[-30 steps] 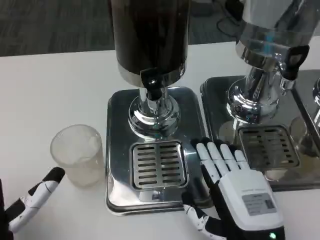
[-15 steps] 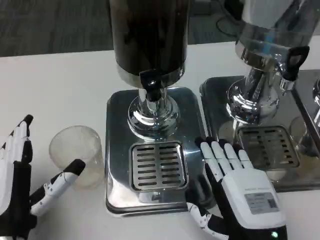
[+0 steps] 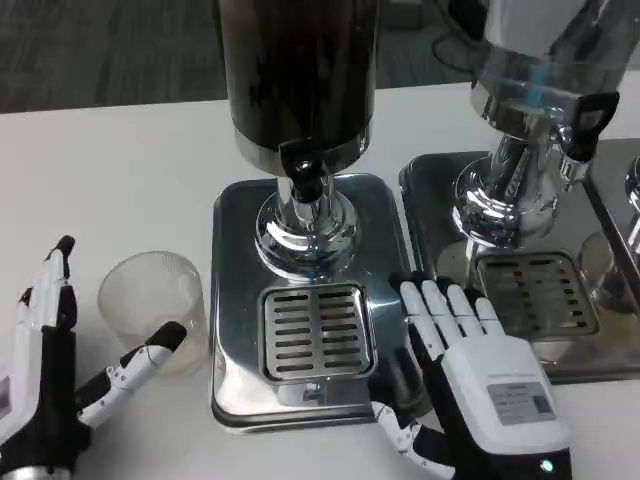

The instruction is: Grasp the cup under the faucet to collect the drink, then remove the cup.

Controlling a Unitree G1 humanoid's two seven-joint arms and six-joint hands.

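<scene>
Over the last second the left hand (image 3: 50,370) had come down and further into view at the lower left and closed in on the cup (image 3: 155,305). Its fingers stood upright and apart to the cup's left, while the thumb reached across the near side until its dark tip lay at, or just short of, the cup's wall. Nothing was clamped yet; the hand was spread around the cup rather than gripping it.

The cup itself had not moved. It stood upright on the white table (image 3: 110,170), just left of the steel tray (image 3: 235,215), not under the faucet (image 3: 305,170) of the dark dispenser (image 3: 298,70). The grasp, then, was probably about to begin, with the carry to the grate (image 3: 317,331) still to come.

The right hand (image 3: 470,370) had hardly shifted: it lay flat, fingers straight and slightly apart, on the tray's right edge, holding nothing.

A grey label on the back of the right hand carried print too small to read. No brand showed on either dispenser.
</scene>
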